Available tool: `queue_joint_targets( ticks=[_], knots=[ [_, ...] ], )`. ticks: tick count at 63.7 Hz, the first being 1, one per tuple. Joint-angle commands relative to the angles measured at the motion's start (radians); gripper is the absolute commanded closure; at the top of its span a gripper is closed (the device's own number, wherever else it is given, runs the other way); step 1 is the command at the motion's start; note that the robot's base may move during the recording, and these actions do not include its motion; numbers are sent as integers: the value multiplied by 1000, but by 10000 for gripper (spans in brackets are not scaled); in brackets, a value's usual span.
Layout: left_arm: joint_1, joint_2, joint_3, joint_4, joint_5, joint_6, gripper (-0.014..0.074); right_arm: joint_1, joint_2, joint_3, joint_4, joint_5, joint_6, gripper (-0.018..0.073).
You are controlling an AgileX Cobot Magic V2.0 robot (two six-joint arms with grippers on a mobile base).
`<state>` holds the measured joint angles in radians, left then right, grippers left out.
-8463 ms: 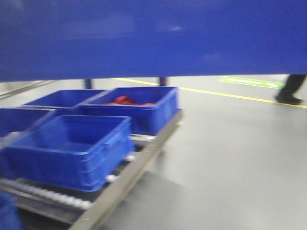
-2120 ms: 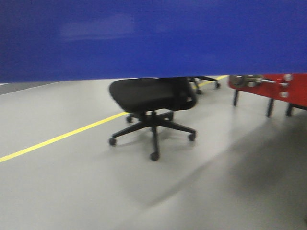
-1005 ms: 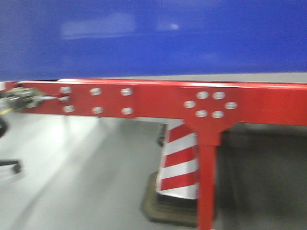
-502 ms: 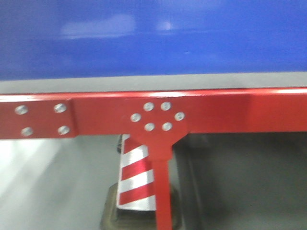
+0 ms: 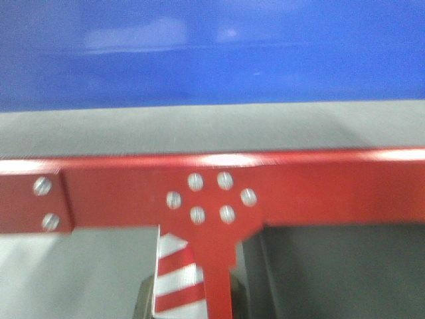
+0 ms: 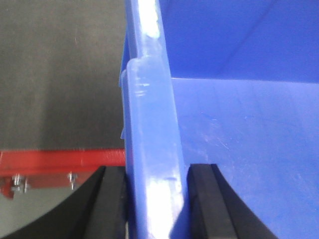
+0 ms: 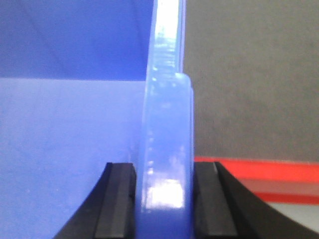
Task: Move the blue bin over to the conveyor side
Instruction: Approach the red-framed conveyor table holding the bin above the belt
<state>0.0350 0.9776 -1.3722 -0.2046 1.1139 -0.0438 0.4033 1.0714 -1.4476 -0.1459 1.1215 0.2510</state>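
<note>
Between the two claws hangs the bin [image 5: 212,53]: left claw [image 6: 157,199] clamps the left rim, right claw [image 7: 164,199] the right rim, pads tight against the plastic on both sides. Bin spans the front view crosswise, lifted, with the belt [image 5: 199,126] straight ahead and below, just past the red edge [image 5: 319,193]. Wrist views suggest its far part overhangs the belt, so I'd expect forward-and-down, both arms equally placed.
</note>
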Motion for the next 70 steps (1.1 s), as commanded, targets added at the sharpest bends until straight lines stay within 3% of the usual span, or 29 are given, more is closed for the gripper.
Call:
queue_joint_targets(
  ticks=[1, 70],
  knots=[
    [-1, -17, -16, -37, -93, 15, 607, 1, -19, -13, -12, -105, -16, 640],
    [-1, -17, -16, -37, -93, 15, 607, 1, -19, -13, -12, -105, -16, 640]
  ],
)
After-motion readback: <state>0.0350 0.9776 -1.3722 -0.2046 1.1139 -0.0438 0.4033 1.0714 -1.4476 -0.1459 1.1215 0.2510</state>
